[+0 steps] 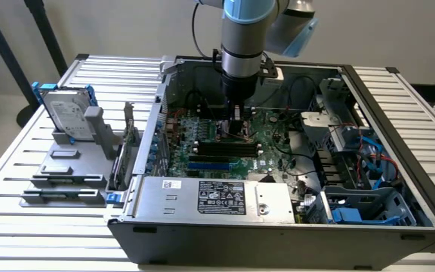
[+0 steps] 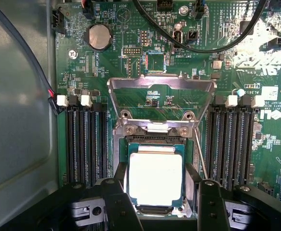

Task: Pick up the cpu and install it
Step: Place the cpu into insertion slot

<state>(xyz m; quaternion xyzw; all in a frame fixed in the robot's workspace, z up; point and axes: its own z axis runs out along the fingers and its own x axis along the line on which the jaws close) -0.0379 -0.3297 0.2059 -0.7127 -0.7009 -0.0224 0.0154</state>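
The cpu [image 2: 154, 179], a small square chip with a bright silver top, sits level between my gripper's [image 2: 157, 171] two black fingers [image 2: 117, 192], which press on its two opposite sides. It hangs right over the open socket [image 2: 154, 140] on the green motherboard [image 2: 106, 72], and I cannot tell whether it touches the socket. The socket's metal load plate [image 2: 159, 84] is swung up and open. In the exterior view my gripper [image 1: 237, 127] reaches straight down into the computer case [image 1: 278, 232], low over the board.
Black RAM slots [image 2: 85, 144] flank the socket on both sides. Black cables [image 2: 203, 45] cross the board near a coin battery [image 2: 99, 36]. Outside the case, at the exterior view's left, a hard drive with a blue bracket [image 1: 70, 113] stands on a grey fixture [image 1: 66, 170].
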